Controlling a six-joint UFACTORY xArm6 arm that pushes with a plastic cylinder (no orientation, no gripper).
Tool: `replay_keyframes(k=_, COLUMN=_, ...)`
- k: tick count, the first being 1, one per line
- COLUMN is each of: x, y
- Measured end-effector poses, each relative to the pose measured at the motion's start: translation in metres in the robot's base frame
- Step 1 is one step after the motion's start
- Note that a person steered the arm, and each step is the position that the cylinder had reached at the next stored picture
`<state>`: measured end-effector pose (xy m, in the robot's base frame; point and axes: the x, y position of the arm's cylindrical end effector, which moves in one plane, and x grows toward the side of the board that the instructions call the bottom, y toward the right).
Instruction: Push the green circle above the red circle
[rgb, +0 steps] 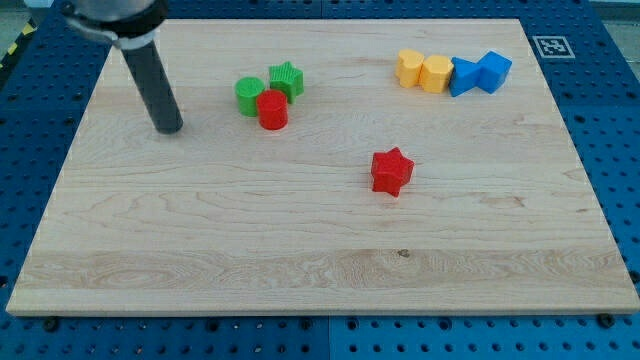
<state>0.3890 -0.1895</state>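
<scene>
My tip (170, 128) stands upper left, apart from the green circle (248, 96), which seems to touch the red circle (272, 109); there is no claw, just the bare rod.

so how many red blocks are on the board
2. The red circle sits upper left of centre, touching the green circle and green star. The red star stands alone right of centre. None seem hidden.
</scene>
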Motion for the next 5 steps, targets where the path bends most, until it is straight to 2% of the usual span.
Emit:
replay_keyframes(k=2, x=-0.021, y=0.045)
replay_keyframes(k=4, x=-0.035, y=0.042)
replay_keyframes(k=5, x=-0.035, y=0.060)
